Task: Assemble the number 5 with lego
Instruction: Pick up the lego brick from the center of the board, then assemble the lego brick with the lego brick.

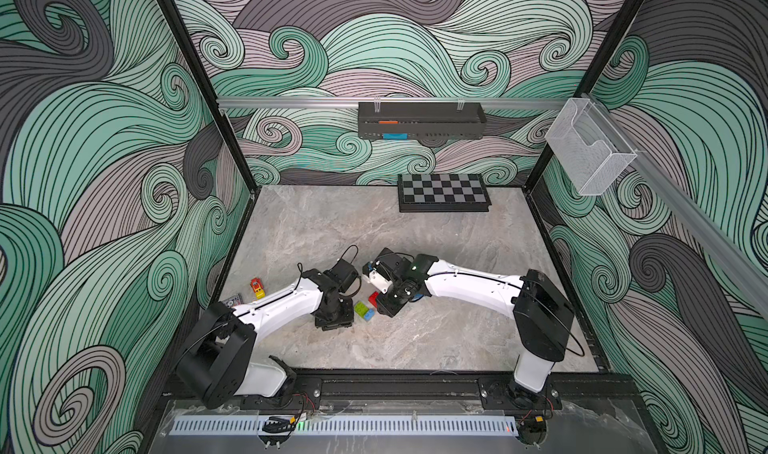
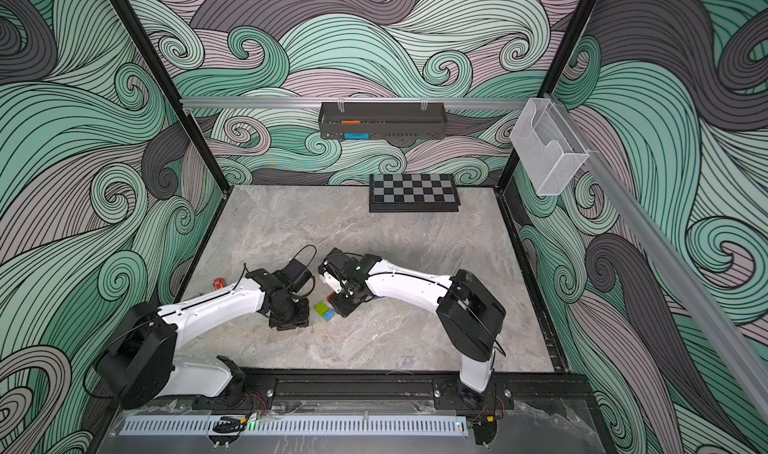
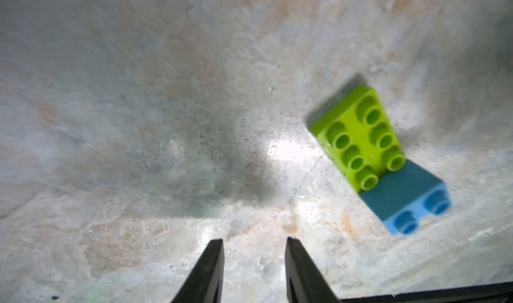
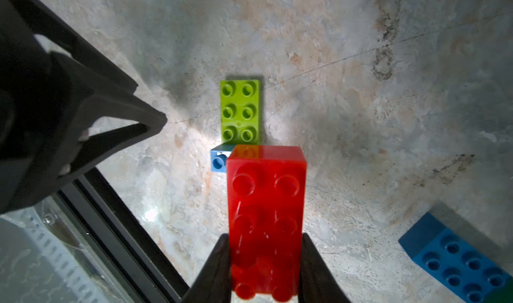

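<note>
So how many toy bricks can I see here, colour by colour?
Red brick, held in the right gripper: 1
Lime green brick: 1
Light blue brick, joined to the green one: 1
Dark blue brick: 1
Dark green brick: 1
Total: 5 bricks in view.

I'm seeing toy car (image 1: 257, 288) sitting near left wall | chessboard (image 1: 443, 192) lying at back | wire basket (image 1: 589, 152) hanging on right rail
</note>
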You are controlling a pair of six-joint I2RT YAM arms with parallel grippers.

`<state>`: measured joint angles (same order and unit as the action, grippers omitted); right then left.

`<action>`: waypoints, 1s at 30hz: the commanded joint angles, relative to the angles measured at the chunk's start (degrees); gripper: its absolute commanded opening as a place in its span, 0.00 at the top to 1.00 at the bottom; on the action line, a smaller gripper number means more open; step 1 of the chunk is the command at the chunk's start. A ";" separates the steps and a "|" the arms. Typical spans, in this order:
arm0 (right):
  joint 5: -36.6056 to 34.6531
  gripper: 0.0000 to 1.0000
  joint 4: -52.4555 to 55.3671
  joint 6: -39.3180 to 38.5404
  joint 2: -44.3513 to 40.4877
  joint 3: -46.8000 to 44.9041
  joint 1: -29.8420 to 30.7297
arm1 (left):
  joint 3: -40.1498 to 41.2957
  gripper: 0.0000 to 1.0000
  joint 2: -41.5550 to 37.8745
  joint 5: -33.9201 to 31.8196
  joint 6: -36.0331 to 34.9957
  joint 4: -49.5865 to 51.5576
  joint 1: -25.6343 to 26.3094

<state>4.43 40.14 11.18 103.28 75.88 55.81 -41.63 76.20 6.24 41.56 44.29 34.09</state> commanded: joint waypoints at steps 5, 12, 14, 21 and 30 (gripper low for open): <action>0.92 0.75 2.36 5.81 3.75 5.78 2.93 | 1.74 0.58 -9.04 0.19 1.23 5.14 -1.56; -1.97 0.76 4.96 8.55 8.65 10.74 4.35 | 0.50 0.58 -10.53 0.35 1.24 6.87 -1.90; -2.63 0.76 5.24 8.93 9.44 11.37 4.37 | 0.62 0.57 -10.72 0.36 1.15 6.86 -1.92; -4.70 0.76 5.69 9.33 11.65 12.54 4.37 | 0.61 0.58 -10.88 0.37 0.89 6.85 -1.92; -5.31 0.76 5.66 9.04 13.02 14.02 4.39 | 0.85 0.57 -10.95 0.36 0.92 6.55 -1.92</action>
<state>0.03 45.28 20.10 115.39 88.36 60.14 -40.25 66.11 6.26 42.33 49.52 32.42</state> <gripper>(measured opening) 0.351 0.425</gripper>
